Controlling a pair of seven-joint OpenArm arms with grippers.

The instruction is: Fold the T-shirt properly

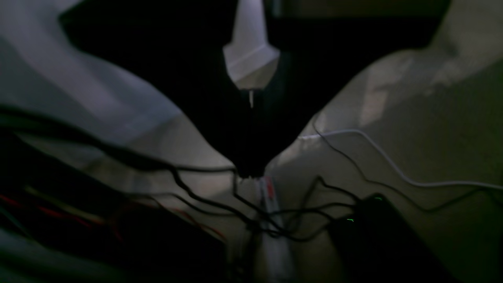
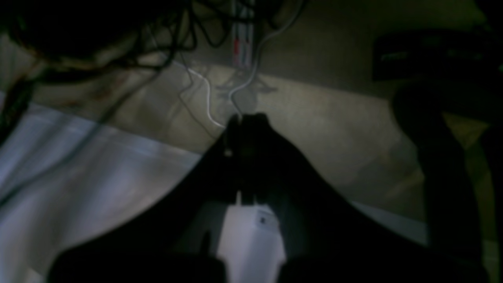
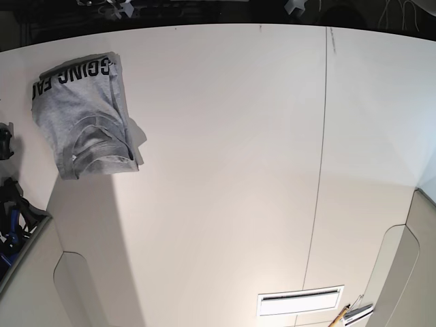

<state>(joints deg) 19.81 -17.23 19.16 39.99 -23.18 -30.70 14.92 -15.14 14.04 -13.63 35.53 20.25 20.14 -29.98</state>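
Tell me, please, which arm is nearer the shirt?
Probably right: the shirt lies at the table's right-arm side. Only the arms' gripper tips show in the base view; neither wrist view shows the shirt.

Folded T-shirt (image 3: 87, 116) on white table (image 3: 225, 170)

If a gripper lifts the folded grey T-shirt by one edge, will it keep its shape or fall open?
The T-shirt would probably fall open: it looks like thin soft cloth, its layers lying loose with wrinkled, uneven edges. It seems light, so a push would likely bunch it on the white table instead of sliding it whole. It should not roll or break.
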